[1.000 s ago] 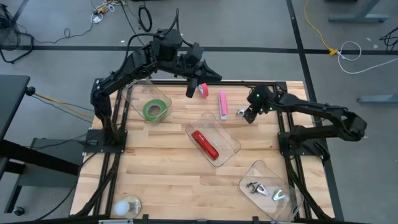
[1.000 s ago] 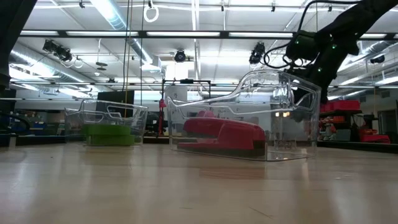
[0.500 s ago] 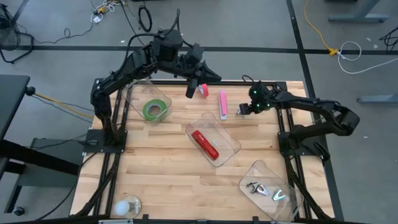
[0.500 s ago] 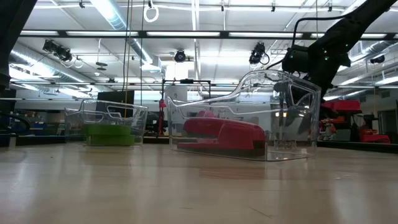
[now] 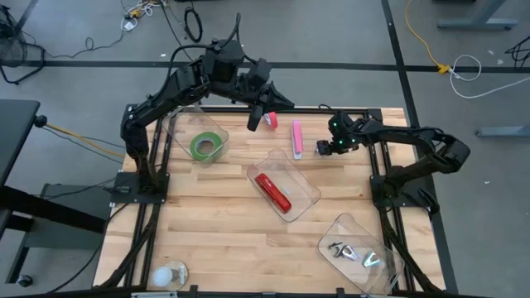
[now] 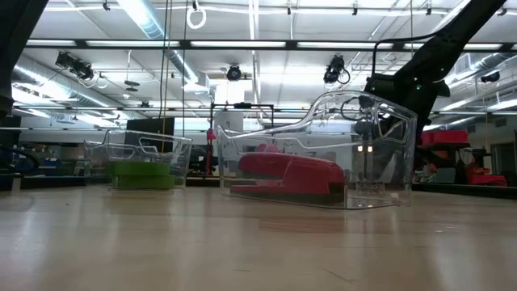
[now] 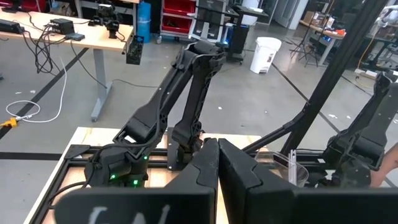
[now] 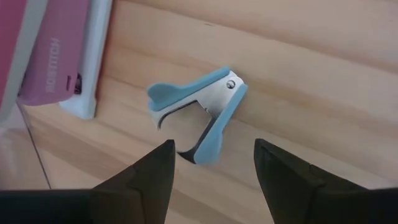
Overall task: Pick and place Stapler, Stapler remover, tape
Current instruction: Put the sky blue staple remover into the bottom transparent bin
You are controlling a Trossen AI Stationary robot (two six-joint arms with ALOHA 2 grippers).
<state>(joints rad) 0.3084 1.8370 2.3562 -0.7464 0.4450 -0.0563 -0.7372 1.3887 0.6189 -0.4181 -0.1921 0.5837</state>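
Right hand (image 8: 211, 165) open over blue remover (image 8: 198, 115) (beside pink stapler (image 8: 59, 53), lettering unreadable) on wooden tabletop (image 8: 323, 81).

Pink stapler (image 8: 53, 53) cut off

The right hand (image 5: 321, 148) has lowered — over the staple remover (image 8: 198, 115) (fingers apart).

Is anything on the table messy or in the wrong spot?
Nothing is spilled or broken. The blue staple remover and the pink stapler lie loose on the wood, outside the bins. The right claw hangs open over the remover.
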